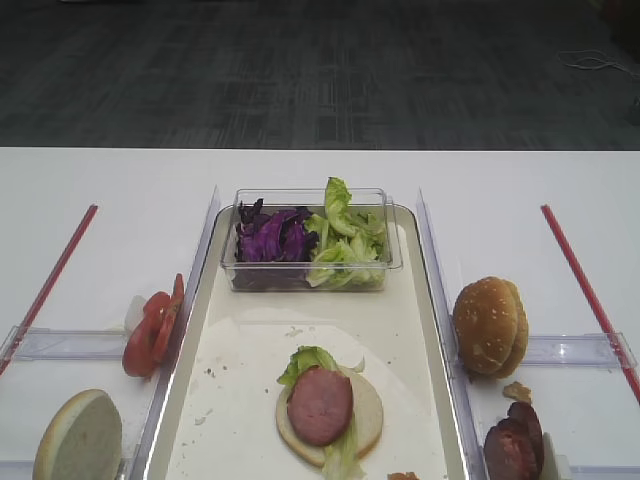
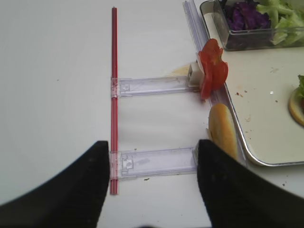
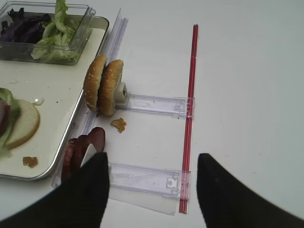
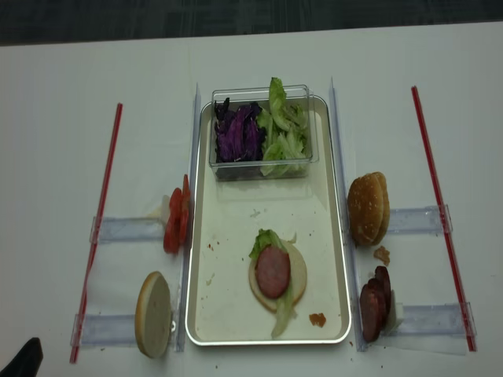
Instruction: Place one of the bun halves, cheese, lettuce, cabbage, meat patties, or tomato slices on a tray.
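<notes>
Sitting on bun half [image 1: 330, 418] over lettuce [image 1: 308, 362] mid-tray [image 1: 250, 350]: pink meat patty [image 1: 320, 405]. Right wrist: right hand [image 3: 152, 190] wide, empty, above bench [image 3: 247, 85] beside spare patties [image 3: 83, 149]. Left wrist: left hand [image 2: 152, 185] wide, empty.

Bright, even overhead light (soft shadows); sharp views.

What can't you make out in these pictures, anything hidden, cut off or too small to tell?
- Lettuce under the patty: its middle is covered in both high views.
- Bun in the right wrist view: cut off by the left edge.
- Spare patties: partly behind the right gripper finger.
- Orange crumb on the tray: too small to identify.
- Cabbage: piece count unclear, tangled in the box.
</notes>
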